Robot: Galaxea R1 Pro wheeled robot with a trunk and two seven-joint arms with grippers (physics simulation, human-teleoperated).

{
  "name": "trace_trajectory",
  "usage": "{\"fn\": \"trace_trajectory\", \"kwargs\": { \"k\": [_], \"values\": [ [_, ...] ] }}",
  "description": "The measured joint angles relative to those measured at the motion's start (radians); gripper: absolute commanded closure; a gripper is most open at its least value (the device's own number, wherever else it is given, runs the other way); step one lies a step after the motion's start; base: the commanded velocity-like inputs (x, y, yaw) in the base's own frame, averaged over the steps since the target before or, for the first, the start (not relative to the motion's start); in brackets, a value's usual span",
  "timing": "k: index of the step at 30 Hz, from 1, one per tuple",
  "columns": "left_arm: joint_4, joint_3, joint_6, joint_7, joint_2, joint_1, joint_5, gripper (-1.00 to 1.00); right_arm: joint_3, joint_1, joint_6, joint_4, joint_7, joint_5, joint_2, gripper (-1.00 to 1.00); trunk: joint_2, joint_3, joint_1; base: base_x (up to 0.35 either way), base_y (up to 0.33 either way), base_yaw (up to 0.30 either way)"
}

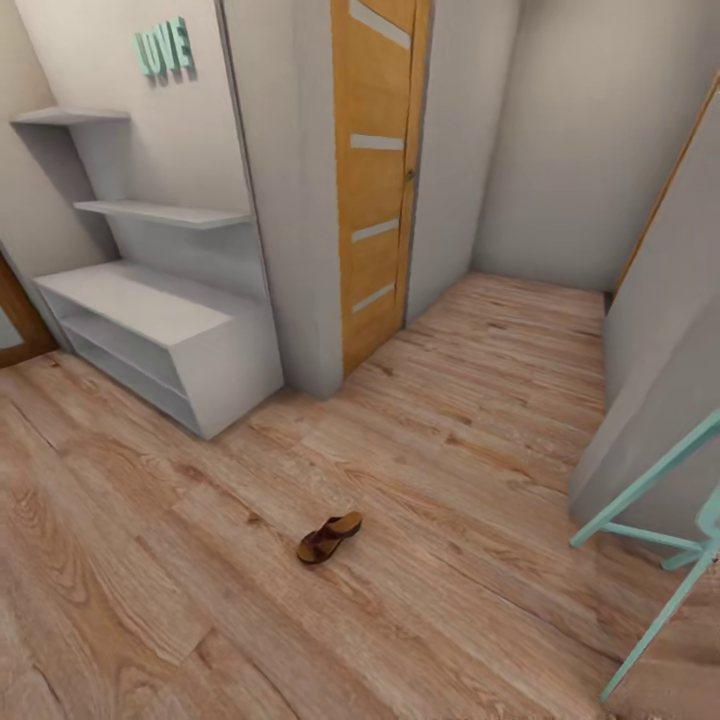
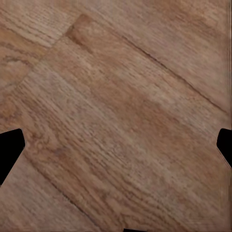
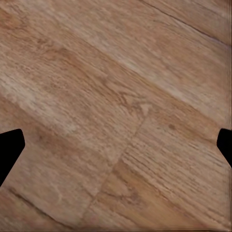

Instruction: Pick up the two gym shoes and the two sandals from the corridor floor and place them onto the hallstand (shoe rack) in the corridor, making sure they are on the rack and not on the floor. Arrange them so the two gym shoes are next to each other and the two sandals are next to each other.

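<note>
The light brown wood-grain plank corridor floor [image 1: 420,560] spreads across the head view, its planks running diagonally toward the far corner. Against the wall at the left stands the long low white open-fronted hallstand [image 1: 165,340], with a flat top and two shelf levels that look bare from here. Above it two thin pale floating wall shelves [image 1: 160,212] are fixed, and teal letters reading LOVE [image 1: 165,48] sit higher on the wall. An orange-brown wooden door with pale horizontal strips [image 1: 378,180] stands beside the white pillar. At the right edge a thin teal metal frame [image 1: 655,540] leans over the floor.

One small dark-brown leather sandal with a tan-brown footbed [image 1: 329,537] lies alone on the floor, well apart from the hallstand, its long axis diagonal, one end toward the far right and the other toward the near left; which end is the toe I cannot tell.

The left gripper [image 2: 118,150] hangs spread wide over bare planks, dark fingertips [image 2: 9,152] at opposite edges. The right gripper [image 3: 118,150] is likewise spread wide, holding nothing.
</note>
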Motion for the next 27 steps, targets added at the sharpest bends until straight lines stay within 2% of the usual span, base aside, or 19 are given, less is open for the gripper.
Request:
{"fn": "trace_trajectory", "kwargs": {
  "k": [6, 18, 27],
  "values": [
    [0.000, 0.000, 0.000, 0.000, 0.000, 0.000, 0.000, -1.00, 0.000, 0.000, 0.000, 0.000, 0.000, 0.000, 0.000, -1.00, 0.000, 0.000, 0.000, 0.174, 0.000, -0.259],
    [0.000, 0.000, 0.000, 0.000, 0.000, 0.000, 0.000, -1.00, 0.000, 0.000, 0.000, -0.002, 0.001, 0.000, 0.000, -1.00, 0.000, 0.000, -0.001, 0.323, 0.000, -0.255],
    [0.000, 0.000, -0.001, 0.000, -0.001, 0.000, 0.000, -1.00, 0.001, 0.000, -0.002, -0.004, 0.000, -0.001, -0.001, -1.00, 0.000, 0.001, -0.001, 0.333, 0.000, -0.069]
  ]
}}
